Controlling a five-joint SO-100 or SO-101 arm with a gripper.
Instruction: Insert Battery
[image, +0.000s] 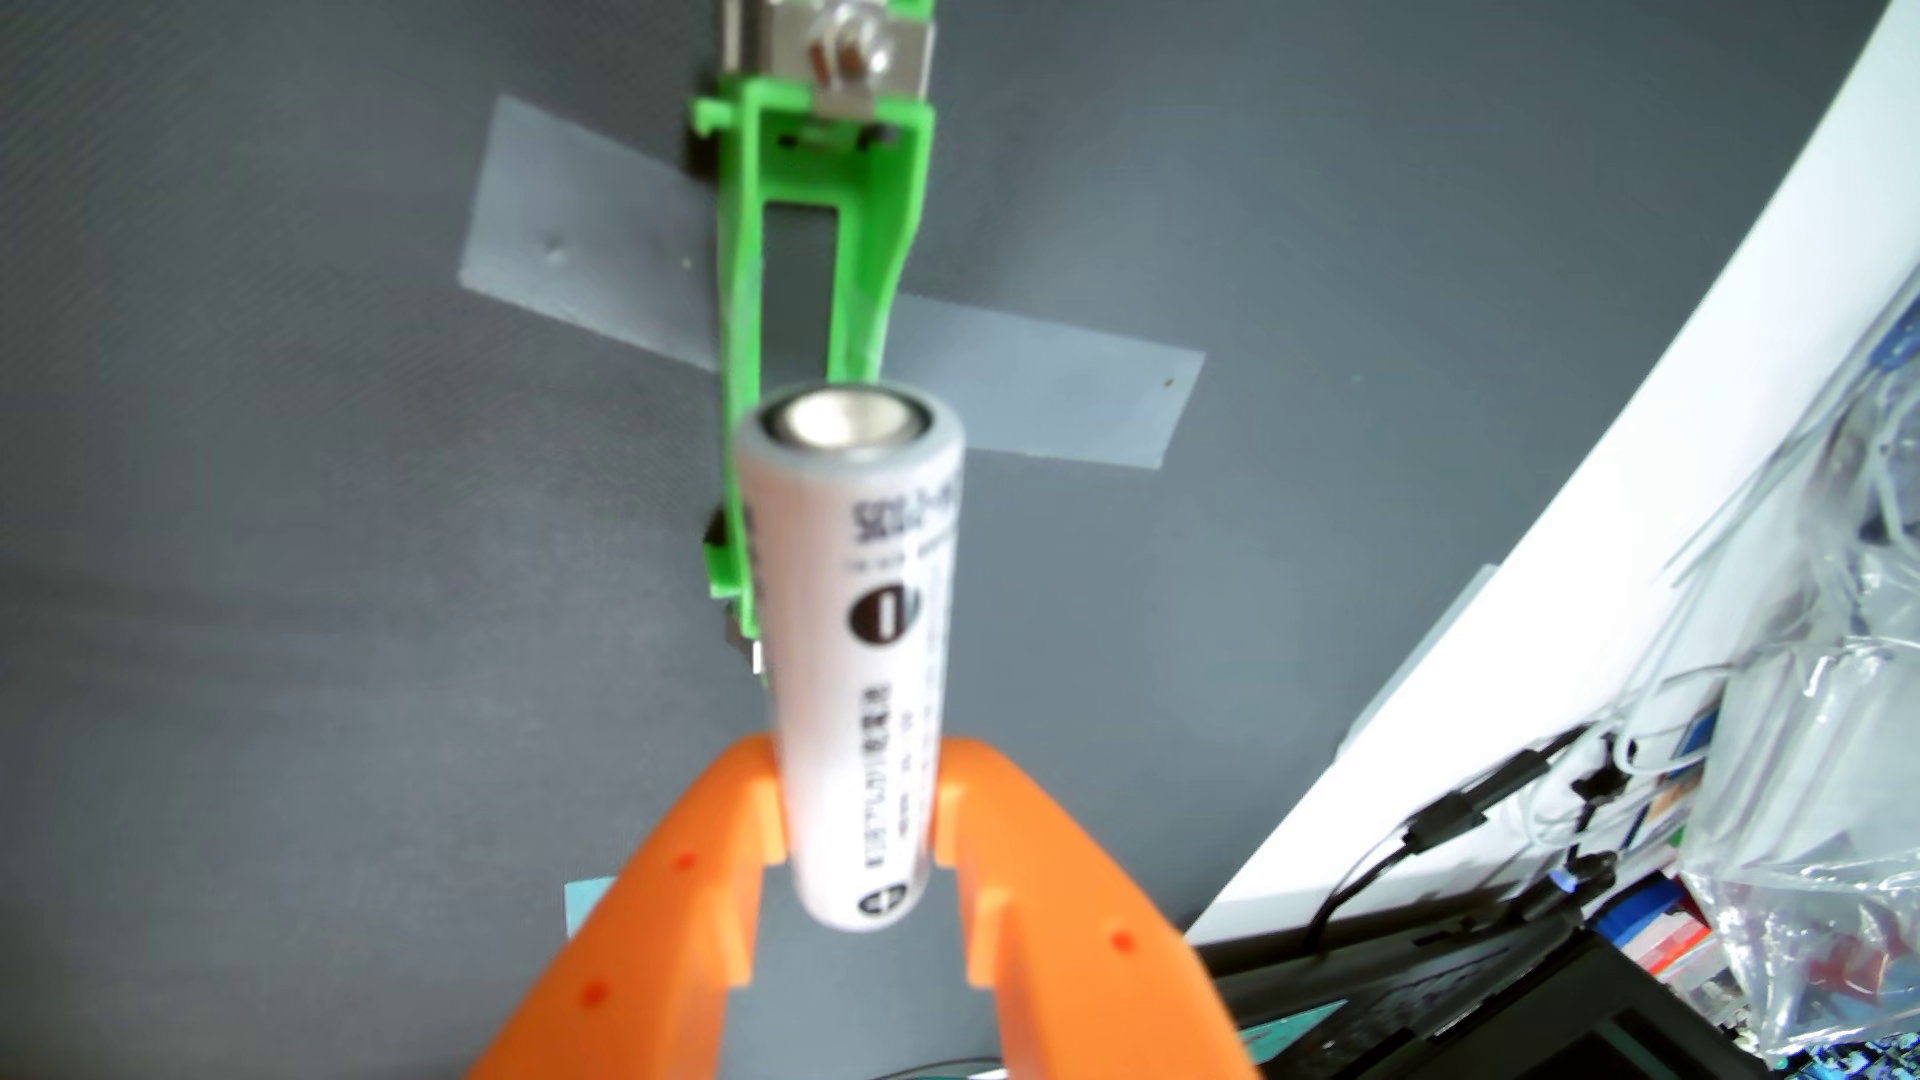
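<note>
The orange gripper (860, 820) clamps the white battery (852, 644) above the green holder (800, 260); insertion is not yet done.

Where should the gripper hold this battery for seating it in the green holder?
Hold the battery on its lower body, as the gripper does, fingers on opposite round sides. That leaves the metal end and upper length free to enter the holder, lined up beyond it.
</note>
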